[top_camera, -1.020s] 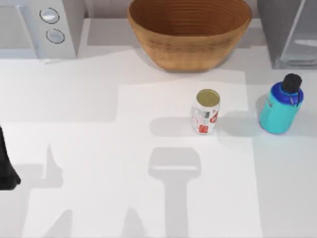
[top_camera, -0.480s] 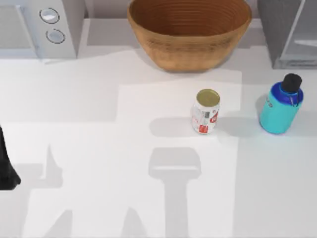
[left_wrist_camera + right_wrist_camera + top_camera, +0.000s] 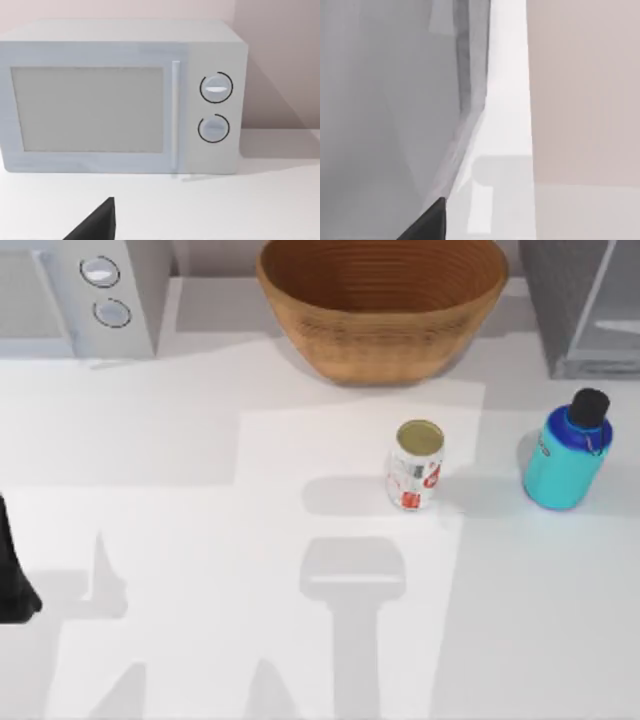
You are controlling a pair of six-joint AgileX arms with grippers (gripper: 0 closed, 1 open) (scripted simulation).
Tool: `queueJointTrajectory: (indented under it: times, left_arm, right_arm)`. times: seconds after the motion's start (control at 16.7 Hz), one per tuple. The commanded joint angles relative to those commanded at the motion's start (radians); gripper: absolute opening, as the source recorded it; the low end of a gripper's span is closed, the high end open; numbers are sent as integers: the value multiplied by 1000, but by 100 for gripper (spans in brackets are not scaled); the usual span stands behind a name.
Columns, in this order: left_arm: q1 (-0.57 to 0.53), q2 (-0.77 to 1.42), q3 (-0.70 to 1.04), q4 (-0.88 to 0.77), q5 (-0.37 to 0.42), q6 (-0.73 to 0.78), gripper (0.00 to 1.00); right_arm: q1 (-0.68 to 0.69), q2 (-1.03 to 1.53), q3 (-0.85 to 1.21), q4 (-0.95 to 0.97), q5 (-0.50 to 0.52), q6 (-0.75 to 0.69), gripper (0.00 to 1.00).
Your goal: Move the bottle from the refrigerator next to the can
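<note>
Bottle (image 3: 563,456): stood upright on the desk (image 3: 200,540), right side, in front of the refrigerator (image 3: 580,305), apart from the can (image 3: 416,465) at centre. Left arm (image 3: 12,575) parked at left edge. Jaws' state cannot be told.

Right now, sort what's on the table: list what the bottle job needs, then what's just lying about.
Job things: bottle, standing on the table right of the can; refrigerator, back right.

Lying about: wicker basket, back centre; white microwave, back left.
</note>
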Motion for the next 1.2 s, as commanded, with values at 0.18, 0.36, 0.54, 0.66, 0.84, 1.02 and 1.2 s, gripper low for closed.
queueJointTrajectory:
  times: [0.18,0.36,0.54,0.66,0.84,1.02,1.2]
  left_arm:
    - [0,0,0,0,0,0,100]
    - [0,0,0,0,0,0,100]
    - [0,0,0,0,0,0,100]
    - [0,0,0,0,0,0,100]
    - [0,0,0,0,0,0,100]
    - [0,0,0,0,0,0,100]
    - [0,0,0,0,0,0,100]
  right_arm:
    - [151,-22,-51,53,109,107,100]
    - [347,-53,-123,122,265,248,100]
    - [568,-104,-196,205,433,391,100]
    - [702,-139,-240,256,542,477,100]
    - [824,-185,-289,314,653,572,100]
    - [852,-207,-300,335,679,593,100]
    - [836,-202,-304,331,684,588,100]
